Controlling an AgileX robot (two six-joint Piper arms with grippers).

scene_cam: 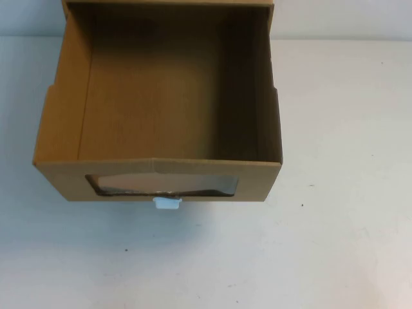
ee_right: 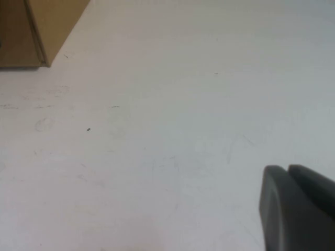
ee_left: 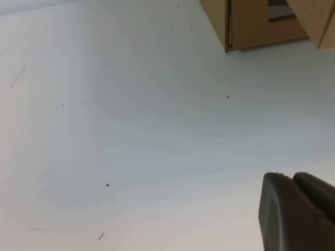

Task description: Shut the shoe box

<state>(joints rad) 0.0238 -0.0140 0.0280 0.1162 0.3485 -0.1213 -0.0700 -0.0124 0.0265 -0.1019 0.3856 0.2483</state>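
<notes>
Cardboard shoe box (scene_cam: pixel 158 174) sat pulled open on white worktop (scene_cam: pixel 341 193).
Left tool (ee_left: pixel 298 214) and right tool (ee_right: pixel 298 209) hovered above worktop, away from box; grip state unclear.

shoe box (scene_cam: pixel 158 174) drawer open | table (scene_cam: pixel 347 244) bare around it

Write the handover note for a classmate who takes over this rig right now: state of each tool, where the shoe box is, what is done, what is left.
Left tool: over bare table to the left of the box, holding nothing; fingers together, it looks shut.
Right tool: over bare table to the right of the box, also empty and looking shut.
Shoe box: at the table's far centre, drawer pulled out towards the robot, empty inside. Its window and white pull tab face the robot.
Done: nothing; neither tool touches the box.
Left: push the drawer's front panel back until it closes.
</notes>
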